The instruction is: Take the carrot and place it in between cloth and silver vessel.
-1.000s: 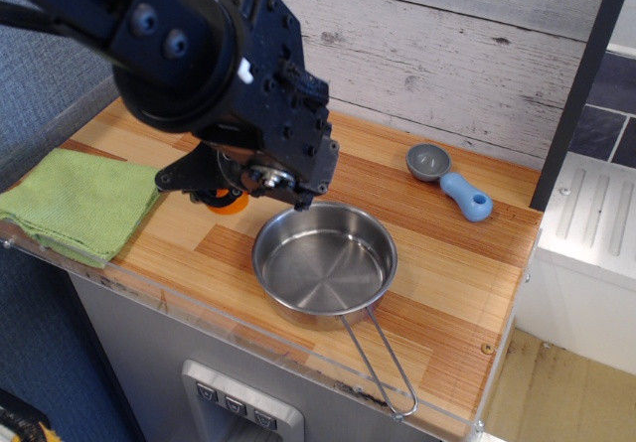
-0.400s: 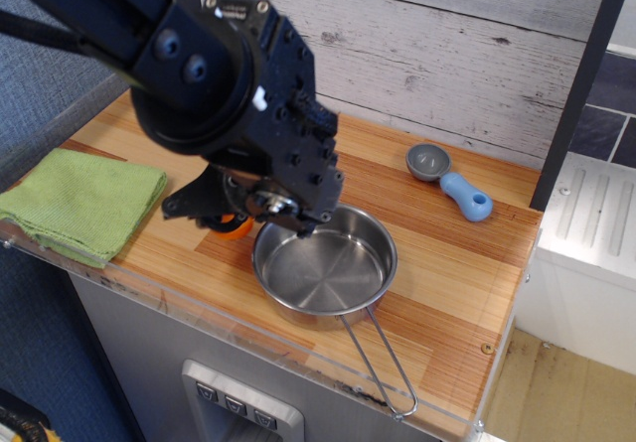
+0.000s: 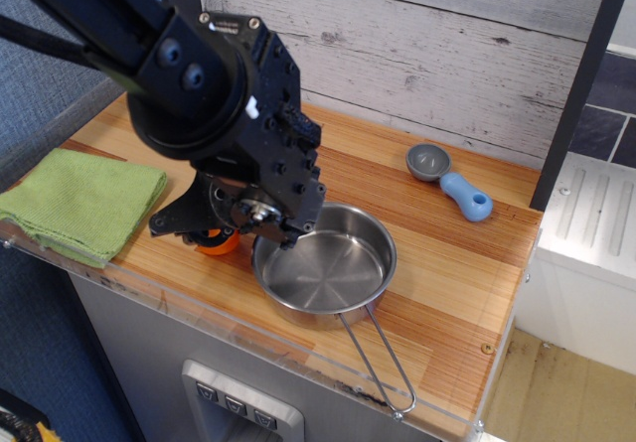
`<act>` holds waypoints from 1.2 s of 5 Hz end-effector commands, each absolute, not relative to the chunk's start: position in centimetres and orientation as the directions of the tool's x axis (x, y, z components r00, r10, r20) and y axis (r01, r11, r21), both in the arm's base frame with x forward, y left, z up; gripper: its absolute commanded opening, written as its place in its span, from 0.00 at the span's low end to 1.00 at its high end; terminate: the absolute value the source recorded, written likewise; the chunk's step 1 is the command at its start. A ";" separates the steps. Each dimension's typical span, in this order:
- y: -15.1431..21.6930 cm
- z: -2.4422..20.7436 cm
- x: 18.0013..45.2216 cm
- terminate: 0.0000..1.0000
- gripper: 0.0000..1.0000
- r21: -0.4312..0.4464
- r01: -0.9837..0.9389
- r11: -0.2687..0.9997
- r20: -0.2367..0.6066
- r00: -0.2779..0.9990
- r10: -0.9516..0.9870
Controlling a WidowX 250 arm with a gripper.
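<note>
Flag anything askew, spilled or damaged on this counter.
One small oddity: the silver pan sits close to the front, so its wire handle appears to stick out over the edge of the counter. Nothing looks spilled or damaged; the green cloth lies flat and the blue scoop rests near the wall.

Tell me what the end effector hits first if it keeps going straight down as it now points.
Likely the wooden counter between cloth and silver vessel; the carrot in the end effector would touch first. Its height above the wood is unclear.
</note>
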State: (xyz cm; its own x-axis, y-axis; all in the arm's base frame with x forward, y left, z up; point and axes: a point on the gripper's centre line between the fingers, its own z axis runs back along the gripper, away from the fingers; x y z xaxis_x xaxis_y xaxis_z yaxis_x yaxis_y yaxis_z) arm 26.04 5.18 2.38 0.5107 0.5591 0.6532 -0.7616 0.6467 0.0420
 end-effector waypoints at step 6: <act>4.6 6.9 26.4 0.00 1.00 -0.019 -0.779 0.627 0.683 0.447 0.577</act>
